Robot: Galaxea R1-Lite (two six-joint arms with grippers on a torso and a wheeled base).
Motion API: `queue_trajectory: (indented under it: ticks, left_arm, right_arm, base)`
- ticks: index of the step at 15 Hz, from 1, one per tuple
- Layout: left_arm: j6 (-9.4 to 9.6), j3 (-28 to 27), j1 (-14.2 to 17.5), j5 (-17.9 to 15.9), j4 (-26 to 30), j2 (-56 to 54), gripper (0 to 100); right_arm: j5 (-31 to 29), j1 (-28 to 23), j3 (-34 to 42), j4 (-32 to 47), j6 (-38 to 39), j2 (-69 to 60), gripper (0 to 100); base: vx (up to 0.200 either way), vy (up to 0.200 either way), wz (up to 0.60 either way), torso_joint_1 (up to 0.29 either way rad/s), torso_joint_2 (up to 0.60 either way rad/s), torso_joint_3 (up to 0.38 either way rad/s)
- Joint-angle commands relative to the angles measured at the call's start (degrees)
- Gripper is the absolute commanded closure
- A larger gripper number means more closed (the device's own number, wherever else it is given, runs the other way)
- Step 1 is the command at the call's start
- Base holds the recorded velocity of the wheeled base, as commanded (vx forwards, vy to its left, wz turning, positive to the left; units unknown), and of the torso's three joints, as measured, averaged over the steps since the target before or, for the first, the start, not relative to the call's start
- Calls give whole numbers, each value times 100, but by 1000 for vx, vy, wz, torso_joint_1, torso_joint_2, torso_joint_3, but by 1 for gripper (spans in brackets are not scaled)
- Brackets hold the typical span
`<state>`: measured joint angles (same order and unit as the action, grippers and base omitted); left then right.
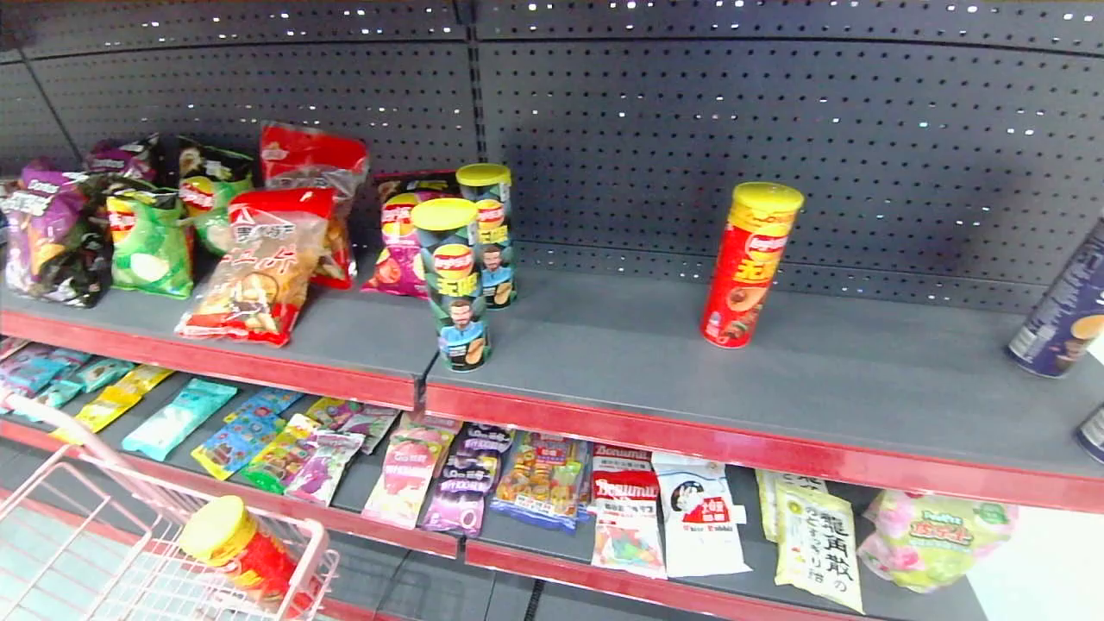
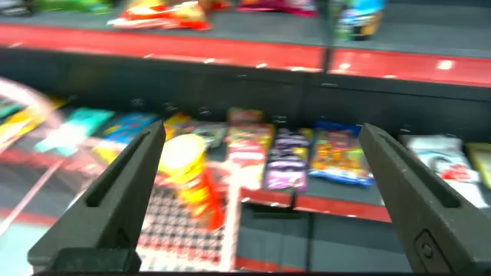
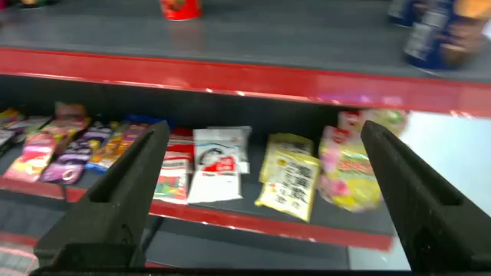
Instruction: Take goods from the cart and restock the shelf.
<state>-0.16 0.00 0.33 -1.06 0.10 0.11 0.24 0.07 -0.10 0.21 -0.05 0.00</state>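
Observation:
A red chip can with a yellow lid [image 1: 235,545] lies in the corner of the pink wire cart [image 1: 103,552] at the lower left. My left gripper [image 2: 265,203] is open, its fingers wide apart, and the same red can [image 2: 192,180] shows between them, farther off and untouched. On the upper grey shelf [image 1: 621,362] stand another red can [image 1: 747,263] and two green-blue cans [image 1: 455,280]. My right gripper [image 3: 265,199] is open and holds nothing, facing the lower shelf's snack packets [image 3: 215,165].
Snack bags [image 1: 259,259] crowd the upper shelf's left end. Dark blue cans [image 1: 1065,315] sit at its right edge. The lower shelf [image 1: 483,526] carries rows of flat packets. Between the red can and the blue cans the upper shelf is bare.

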Motion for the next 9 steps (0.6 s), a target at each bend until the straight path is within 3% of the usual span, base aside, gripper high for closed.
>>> queue_trajectory:
  ticks: [1, 4, 7, 9]
  left_arm:
    - [-2, 0, 2, 1, -1, -2, 0]
    - [-2, 0, 2, 1, -1, -2, 0]
    - [-2, 0, 2, 1, -1, -2, 0]
    - [-2, 0, 2, 1, -1, -2, 0]
  right_arm:
    - [2, 1, 1, -3, 5, 0, 0]
    - [-7, 1, 10, -3, 5, 0, 0]
    - [-7, 1, 10, -3, 14, 0, 0]
    - [-7, 1, 10, -3, 22, 0, 0]
  base:
    - [0, 0, 600, 2, -2, 7]
    - [0, 0, 600, 4, 6, 4]
    - [0, 0, 0, -12, 19, 11]
    - [0, 0, 0, -129, 310, 171]
